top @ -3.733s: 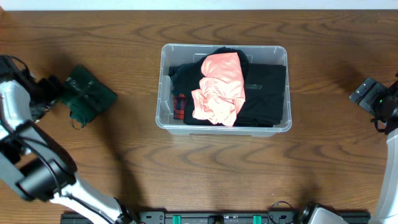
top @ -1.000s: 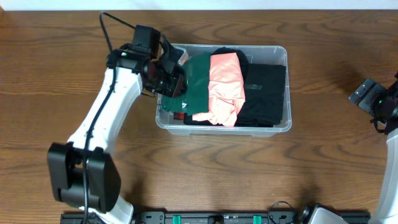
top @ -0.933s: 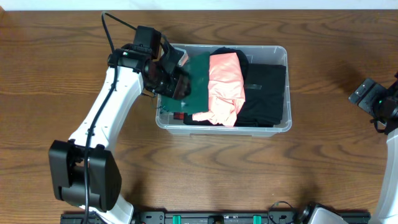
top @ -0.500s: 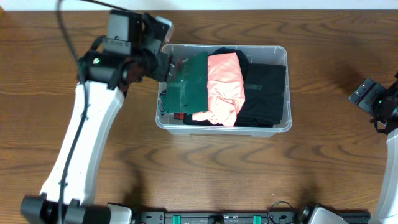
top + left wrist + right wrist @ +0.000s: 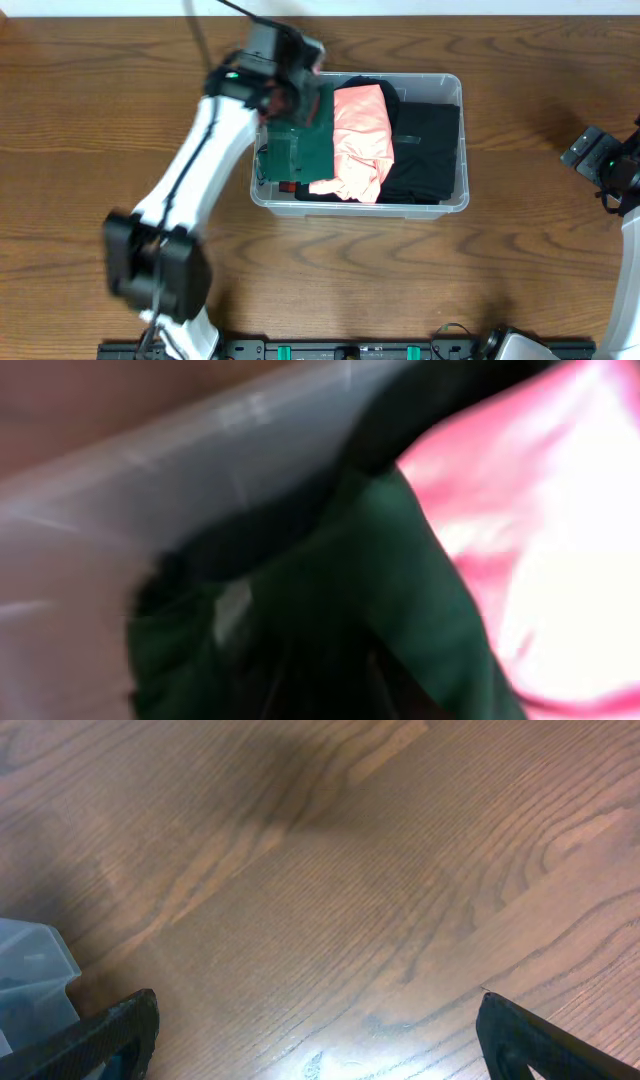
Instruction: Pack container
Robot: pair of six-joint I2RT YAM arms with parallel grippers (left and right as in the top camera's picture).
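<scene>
Overhead, a wooden table (image 5: 80, 150) holds the container (image 5: 360, 208), a clear plastic bin with rounded corners, at its centre with its long sides running left to right. Clothing fills the bin. A dark green garment (image 5: 305, 140) lies along its left side, partly draped over a coral-pink garment (image 5: 362, 135) bunched in the middle. A black garment (image 5: 430, 150) covers the right half, and a small patch of red checked fabric (image 5: 290, 186) shows at the front left, under the green one.

The left arm (image 5: 200, 180) reaches from the front edge of the table, diagonally up to the bin's back left corner. It is blurred by motion. The left gripper (image 5: 292, 88) is over that corner, above the top edge of the green garment. The left wrist camera is badly blurred: it shows only green cloth, pink cloth beside it and the bin's clear wall. The fingers are nearly closed, but whether they hold cloth cannot be told.

The right gripper (image 5: 320, 1032) sits near the table's right edge, well apart from the bin. Its two dark fingertips are spread wide over bare wood with nothing between them.
</scene>
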